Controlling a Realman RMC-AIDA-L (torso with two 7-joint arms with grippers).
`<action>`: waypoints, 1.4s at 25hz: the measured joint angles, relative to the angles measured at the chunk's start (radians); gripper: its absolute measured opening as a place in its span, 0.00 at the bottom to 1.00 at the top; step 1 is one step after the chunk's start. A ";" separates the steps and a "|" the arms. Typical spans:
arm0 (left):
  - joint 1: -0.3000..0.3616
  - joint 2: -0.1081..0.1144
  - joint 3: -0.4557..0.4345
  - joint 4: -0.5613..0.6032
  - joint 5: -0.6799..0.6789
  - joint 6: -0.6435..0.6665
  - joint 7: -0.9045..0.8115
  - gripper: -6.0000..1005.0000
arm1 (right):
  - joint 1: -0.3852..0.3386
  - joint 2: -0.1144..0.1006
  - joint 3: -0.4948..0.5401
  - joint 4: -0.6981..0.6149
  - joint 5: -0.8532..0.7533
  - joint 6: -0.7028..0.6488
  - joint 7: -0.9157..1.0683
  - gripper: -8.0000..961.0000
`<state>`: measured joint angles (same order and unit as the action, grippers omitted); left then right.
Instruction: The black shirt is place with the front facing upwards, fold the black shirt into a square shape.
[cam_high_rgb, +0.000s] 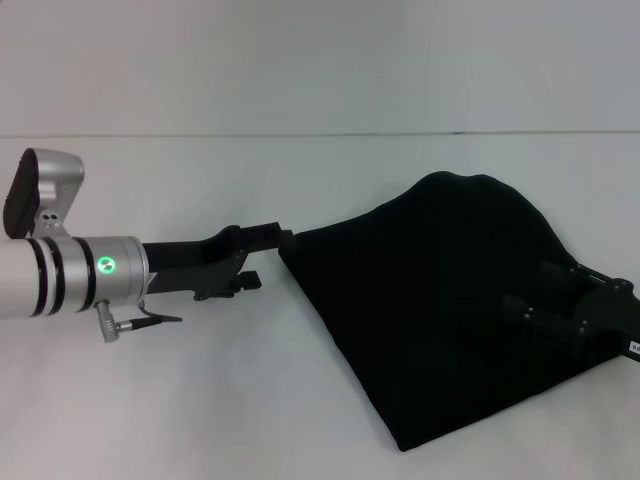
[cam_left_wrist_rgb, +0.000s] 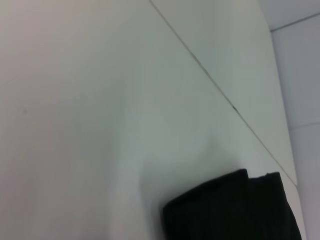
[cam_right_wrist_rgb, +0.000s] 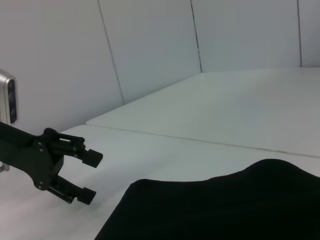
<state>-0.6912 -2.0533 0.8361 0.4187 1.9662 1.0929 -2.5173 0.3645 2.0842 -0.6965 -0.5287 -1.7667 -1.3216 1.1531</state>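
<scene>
The black shirt (cam_high_rgb: 430, 300) lies in a folded, humped heap on the right half of the white table. Its lettering and neck label are hidden. My left gripper (cam_high_rgb: 270, 262) is open and empty just off the shirt's left corner; its upper fingertip is almost at the cloth. The right wrist view shows the left gripper (cam_right_wrist_rgb: 91, 176) with its jaws apart and a gap to the shirt (cam_right_wrist_rgb: 225, 205). The left wrist view shows only a black edge of the shirt (cam_left_wrist_rgb: 235, 210). My right gripper (cam_high_rgb: 548, 300) is over the shirt's right side, fingers spread.
The white table (cam_high_rgb: 200, 400) stretches bare to the left and front of the shirt. Its far edge meets a pale wall (cam_high_rgb: 320, 60) behind. The shirt's front corner lies close to the table's near edge.
</scene>
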 joint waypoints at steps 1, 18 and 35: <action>-0.002 -0.002 0.000 0.001 0.000 -0.007 -0.001 0.88 | 0.000 0.000 0.000 0.000 0.000 0.000 0.000 0.89; -0.054 -0.055 0.016 -0.013 0.003 -0.118 -0.020 0.88 | 0.003 0.000 -0.001 -0.004 0.001 -0.001 -0.002 0.89; -0.079 -0.081 0.037 -0.032 0.003 -0.178 -0.014 0.87 | 0.003 0.000 -0.003 -0.004 0.001 -0.007 -0.003 0.88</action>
<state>-0.7699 -2.1344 0.8729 0.3863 1.9696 0.9147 -2.5316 0.3676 2.0846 -0.6999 -0.5327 -1.7656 -1.3284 1.1505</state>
